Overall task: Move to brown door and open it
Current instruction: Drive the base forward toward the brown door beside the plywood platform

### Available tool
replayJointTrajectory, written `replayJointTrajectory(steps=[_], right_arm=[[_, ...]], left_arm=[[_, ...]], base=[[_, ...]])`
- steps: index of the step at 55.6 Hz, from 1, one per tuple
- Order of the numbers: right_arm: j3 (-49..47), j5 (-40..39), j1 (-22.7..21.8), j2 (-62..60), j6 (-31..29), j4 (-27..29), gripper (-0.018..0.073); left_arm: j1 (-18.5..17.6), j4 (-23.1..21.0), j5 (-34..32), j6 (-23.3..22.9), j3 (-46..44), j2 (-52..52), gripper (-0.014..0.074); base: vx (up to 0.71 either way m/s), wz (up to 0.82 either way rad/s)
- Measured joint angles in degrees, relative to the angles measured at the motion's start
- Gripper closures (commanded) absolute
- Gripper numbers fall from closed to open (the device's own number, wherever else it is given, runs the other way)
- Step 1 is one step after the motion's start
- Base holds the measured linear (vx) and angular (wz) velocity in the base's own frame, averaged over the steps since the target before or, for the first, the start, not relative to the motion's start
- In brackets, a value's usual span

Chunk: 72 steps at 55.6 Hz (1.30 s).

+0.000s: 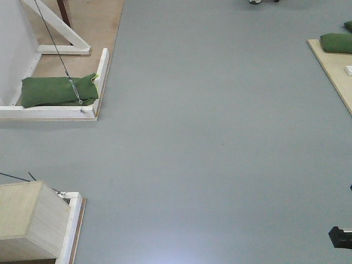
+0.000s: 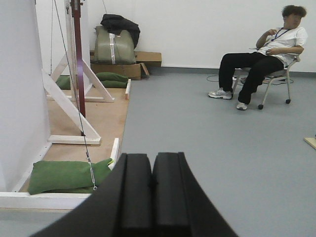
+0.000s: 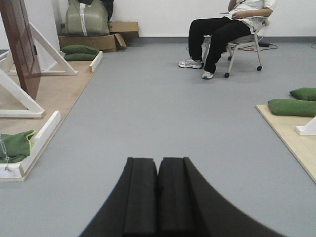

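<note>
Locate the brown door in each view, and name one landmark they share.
Exterior front-facing: brown door, a sliver at top left.
Left wrist-mounted: upper left, edge-on.
Right wrist-mounted: top left corner.
Shared landmark: the green sandbag inside the white base frame.

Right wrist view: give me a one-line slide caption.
Closed black fingers face grey floor; glossy reddish-brown wooden door stands far left, seated person ahead.

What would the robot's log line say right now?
brown door: ahead left, not reached | left claw: shut, empty | right claw: shut, empty
</note>
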Motion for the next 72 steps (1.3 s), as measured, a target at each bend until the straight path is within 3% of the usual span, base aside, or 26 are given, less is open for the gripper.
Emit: replayJointTrajectory(steps=[72], right_arm=[[0.0, 0.0, 0.0, 0.0, 0.0, 0.0, 0.0559]], left_arm=[[0.0, 0.0, 0.0, 0.0, 0.0, 0.0, 0.0603]], base=[[0.31, 0.07]])
